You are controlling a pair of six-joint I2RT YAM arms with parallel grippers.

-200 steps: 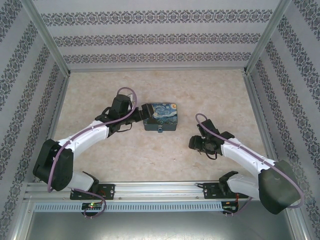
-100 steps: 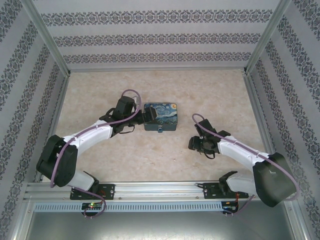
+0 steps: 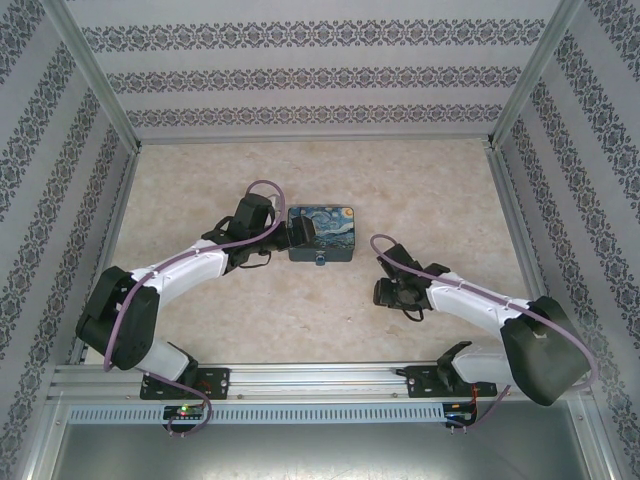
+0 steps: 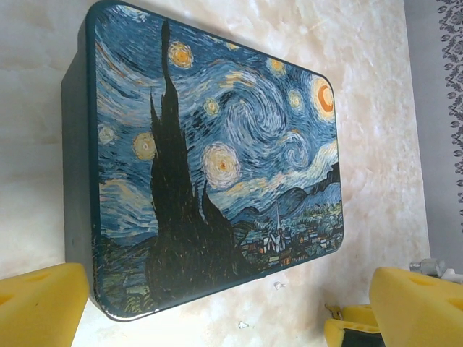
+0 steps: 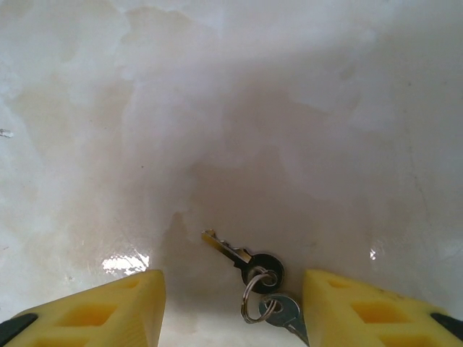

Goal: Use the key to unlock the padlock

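The tiny blue-bodied padlock point(image 3: 320, 261) sits against the near wall of the rectangular blue-and-yellow Starry Night printed box point(image 3: 322, 230), which rests near the centre of the pale marbled tabletop point(image 3: 300, 315). The left gripper point(image 3: 284, 232) is at the box's left end. In the left wrist view its yellow foam pads point(image 4: 43, 303) stand spread wide apart, with the box's painted lid point(image 4: 217, 166) ahead of them and nothing between them. The right gripper point(image 3: 383, 292) hovers low over the table, to the right of the box and nearer. Its claw point(image 5: 231, 311) is also spread. The small dark grey metal key point(image 5: 242, 259) lies flat on the table between its fingers point(image 5: 108, 311), joined by a thin wire ring point(image 5: 253, 295) to a second grey key point(image 5: 286, 314).
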